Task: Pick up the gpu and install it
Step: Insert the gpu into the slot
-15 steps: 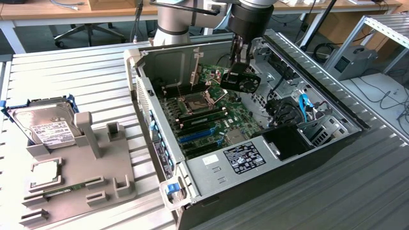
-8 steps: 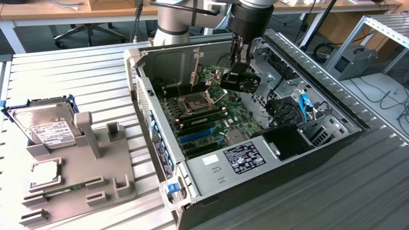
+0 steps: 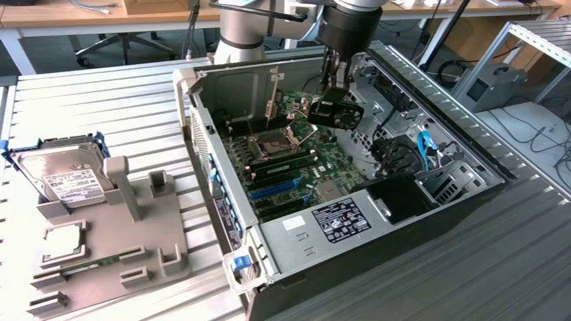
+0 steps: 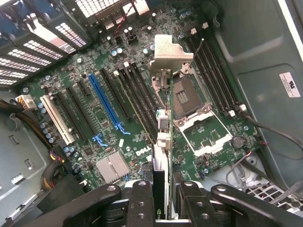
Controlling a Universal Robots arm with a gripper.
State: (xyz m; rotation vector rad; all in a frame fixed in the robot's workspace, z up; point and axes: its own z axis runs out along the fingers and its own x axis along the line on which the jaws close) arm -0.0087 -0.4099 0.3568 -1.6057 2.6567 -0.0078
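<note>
Exterior view, grey slatted table (image 3: 107, 107), open computer case (image 3: 277, 254), fingers (image 4: 142, 201) pinching gpu (image 3: 339, 112), wooden desks (image 3: 53, 13) behind

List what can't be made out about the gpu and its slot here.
- Exterior view: the gpu hangs in the gripper over the motherboard. The card overlaps the board from this angle, so the gap between them cannot be judged.
- Wrist view: the gpu is seen edge-on and covers the board beneath it, so its slot cannot be told.
</note>
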